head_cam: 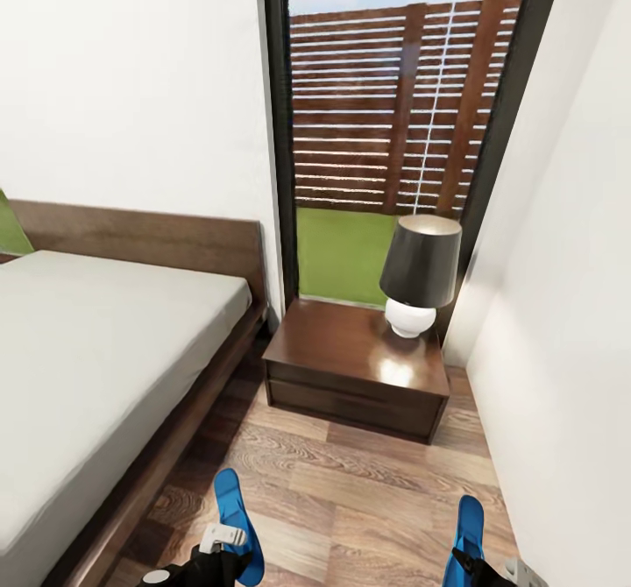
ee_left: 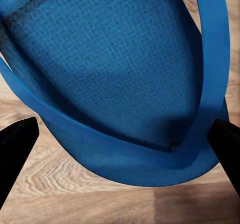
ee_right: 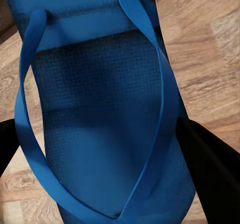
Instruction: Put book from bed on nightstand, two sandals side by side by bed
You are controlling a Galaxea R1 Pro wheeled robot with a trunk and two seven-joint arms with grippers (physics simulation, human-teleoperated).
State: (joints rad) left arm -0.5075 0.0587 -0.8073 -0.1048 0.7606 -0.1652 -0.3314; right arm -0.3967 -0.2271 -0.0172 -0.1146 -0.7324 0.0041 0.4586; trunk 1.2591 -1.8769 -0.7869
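Two bright blue flip-flops, rubber-like, w/ fine woven-looking grain on the footbed and smooth thong straps. Left sandal seen low in head view, over the light wood-plank floor just beside the bed frame; right sandal low at the other side, near the white wall, well apart from the first.

In left wrist view, left sandal very close, oval sole, straps meeting at one small plug near the rounded end. Left gripper w/ dark fingers standing at both sides of the sole edge; one seems touching the strap, but firm hold or not: cannot tell.

In right wrist view, right sandal w/ both straps arching over the footbed. Right gripper w/ black fingers at each side of the sole, fairly wide apart; contact also cannot tell.

Bed: low, dark brown wood frame and headboard, plain light grey mattress, flat and matte. Nightstand: boxy, dark brown, glossy top w/ reflection, drawer front closed, so contents hidden. On top, lamp w/ dark tapered shade and round white base. Behind, tall black-framed window, w/ slatted wood fence and grass outside
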